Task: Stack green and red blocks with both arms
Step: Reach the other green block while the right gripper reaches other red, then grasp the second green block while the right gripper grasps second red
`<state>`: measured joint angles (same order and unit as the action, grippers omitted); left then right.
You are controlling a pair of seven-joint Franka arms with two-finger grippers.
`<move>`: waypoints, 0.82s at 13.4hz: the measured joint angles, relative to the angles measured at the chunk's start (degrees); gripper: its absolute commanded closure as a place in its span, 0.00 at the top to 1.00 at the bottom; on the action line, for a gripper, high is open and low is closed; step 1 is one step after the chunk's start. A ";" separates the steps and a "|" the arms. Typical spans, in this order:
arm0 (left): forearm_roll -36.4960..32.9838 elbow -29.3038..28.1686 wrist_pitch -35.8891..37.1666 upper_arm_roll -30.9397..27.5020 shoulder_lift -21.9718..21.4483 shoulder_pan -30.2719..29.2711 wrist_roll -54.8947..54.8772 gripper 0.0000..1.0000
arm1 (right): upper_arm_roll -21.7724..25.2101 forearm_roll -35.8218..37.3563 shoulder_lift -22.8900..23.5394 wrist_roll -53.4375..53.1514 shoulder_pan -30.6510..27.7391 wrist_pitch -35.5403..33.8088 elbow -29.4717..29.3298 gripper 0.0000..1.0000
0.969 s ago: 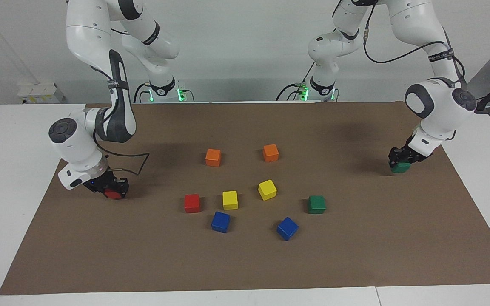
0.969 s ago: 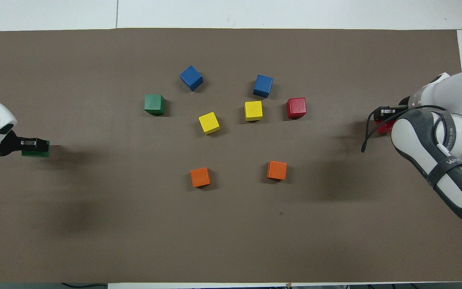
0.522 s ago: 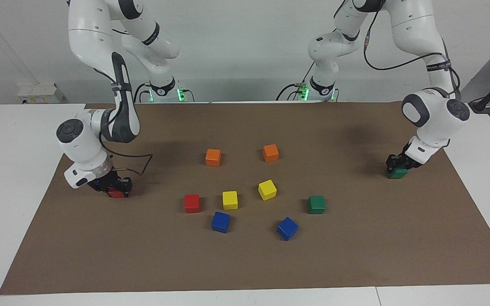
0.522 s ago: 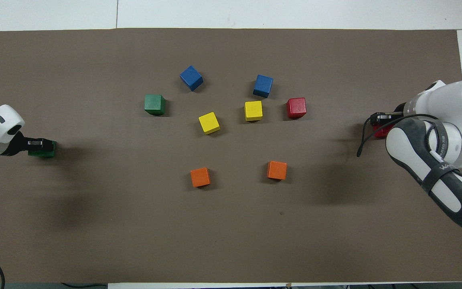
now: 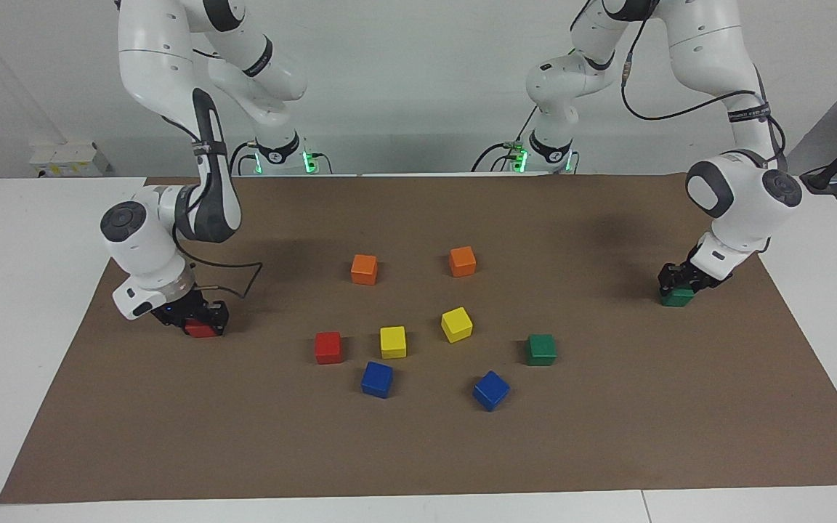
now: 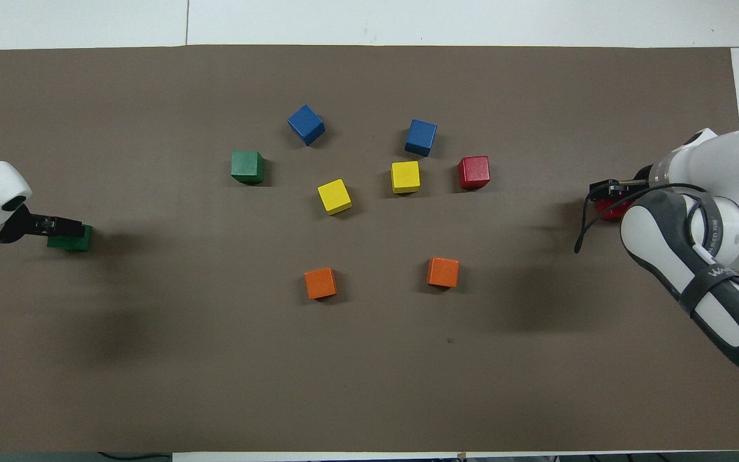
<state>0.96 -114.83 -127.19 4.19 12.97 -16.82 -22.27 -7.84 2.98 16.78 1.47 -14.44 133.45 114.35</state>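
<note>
One green block (image 5: 677,297) (image 6: 72,240) rests on the brown mat at the left arm's end, and my left gripper (image 5: 678,282) (image 6: 61,226) is right down on it. A red block (image 5: 201,330) (image 6: 610,210) rests on the mat at the right arm's end, with my right gripper (image 5: 200,316) (image 6: 607,189) low over it and covering most of it. A second green block (image 5: 540,349) (image 6: 247,167) and a second red block (image 5: 328,347) (image 6: 474,172) lie loose in the middle cluster.
Two yellow cubes (image 5: 393,341) (image 5: 456,324), two blue cubes (image 5: 377,379) (image 5: 491,390) and two orange cubes (image 5: 364,269) (image 5: 462,261) lie around the middle of the brown mat (image 5: 418,450). White table borders the mat.
Both grippers have opened around their blocks, the green and the red block now sitting on the mat. Both arms shifted slightly toward the middle.
</note>
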 measured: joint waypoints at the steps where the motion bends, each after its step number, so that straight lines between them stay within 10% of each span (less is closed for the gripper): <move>1: 0.01 3.96 4.08 0.44 -0.06 0.88 -0.01 1.00 | -0.16 0.00 -1.43 0.00 0.27 -4.34 -2.20 1.00; 5: 0.22 14.29 11.05 1.05 1.13 13.73 17.36 1.00 | -0.45 0.09 -3.40 -3.11 6.51 -21.58 -17.95 1.00; 11: 0.80 20.20 7.52 1.18 9.43 28.33 34.30 1.00 | -0.59 4.25 7.31 -26.89 21.90 -22.82 -28.79 1.00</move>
<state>1.77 -94.63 -119.67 5.37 22.40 11.51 12.03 -8.43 7.23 24.09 -25.42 7.46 110.63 85.56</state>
